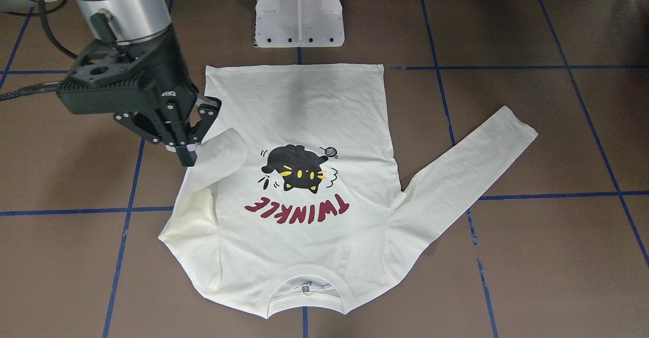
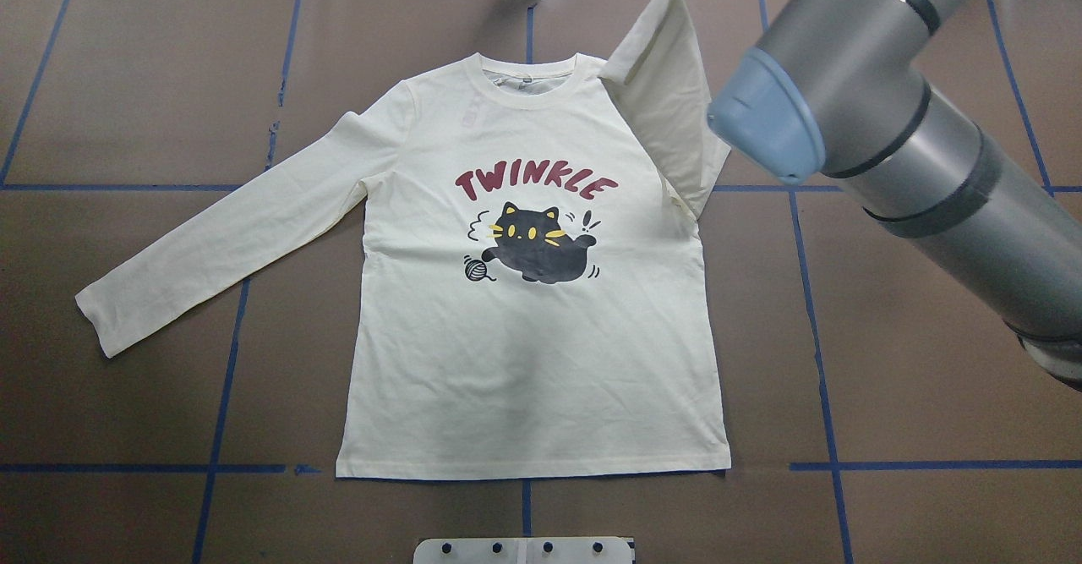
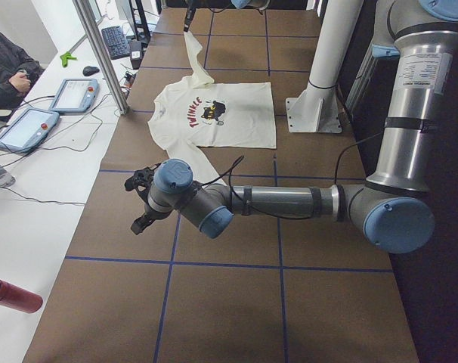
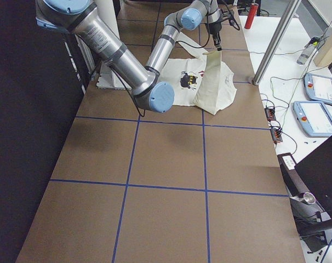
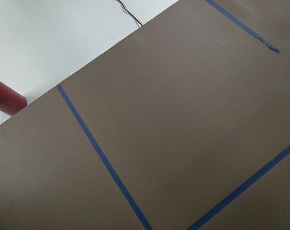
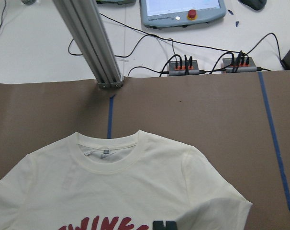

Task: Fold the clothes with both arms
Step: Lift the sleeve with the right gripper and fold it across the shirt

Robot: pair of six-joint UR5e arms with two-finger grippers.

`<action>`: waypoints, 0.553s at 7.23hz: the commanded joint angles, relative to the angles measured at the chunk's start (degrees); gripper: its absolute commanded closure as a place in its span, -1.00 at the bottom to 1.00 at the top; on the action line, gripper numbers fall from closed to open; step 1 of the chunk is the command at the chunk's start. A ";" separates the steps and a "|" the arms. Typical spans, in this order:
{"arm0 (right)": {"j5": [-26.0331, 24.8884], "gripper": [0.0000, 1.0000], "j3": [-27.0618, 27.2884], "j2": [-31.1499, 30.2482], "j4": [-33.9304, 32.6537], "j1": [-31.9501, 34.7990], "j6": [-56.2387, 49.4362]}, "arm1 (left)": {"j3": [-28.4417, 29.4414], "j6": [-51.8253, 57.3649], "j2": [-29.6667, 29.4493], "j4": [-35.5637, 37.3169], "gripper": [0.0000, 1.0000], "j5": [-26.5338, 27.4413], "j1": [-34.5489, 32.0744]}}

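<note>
one sleeve end (image 1: 223,156) inside right claw (image 1: 189,151)

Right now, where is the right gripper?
The right gripper is on the front-facing view's left, at the shirt's side edge, shut on the cuff of the lifted sleeve, about level with the cat print.

The near left arm (image 3: 278,203) lies long and low across the brown table (image 3: 229,302), with the left gripper (image 3: 140,203) out by the table's edge; its jaws are too small to read from here. Farther along, the cream T-shirt (image 3: 236,121) is spread print-up. One sleeve (image 3: 196,57) rises straight up off the table and hangs from the right gripper (image 3: 188,15) at the top. A white pedestal (image 3: 316,106) stands near the hem. A person (image 3: 6,64) sits at the white bench, and a red cylinder (image 3: 13,296) lies in the near corner.
</note>
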 commanded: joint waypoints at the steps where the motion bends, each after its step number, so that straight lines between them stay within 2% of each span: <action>1: -8.47 1.00 -7.67 7.67 1.42 -8.11 -0.15 | 0.21 0.00 -0.01 0.00 -1.00 0.00 0.00; 2: -13.67 1.00 -14.24 7.52 9.87 -14.43 0.47 | 0.55 0.00 -0.01 0.00 -1.00 0.00 0.00; 3: -18.16 1.00 -24.40 9.78 19.79 -18.06 3.87 | 0.65 0.00 -0.01 0.00 -1.00 0.00 0.00; 4: -21.94 1.00 -33.02 13.98 22.07 -20.62 7.82 | 0.65 0.00 -0.01 0.00 -1.00 0.00 0.00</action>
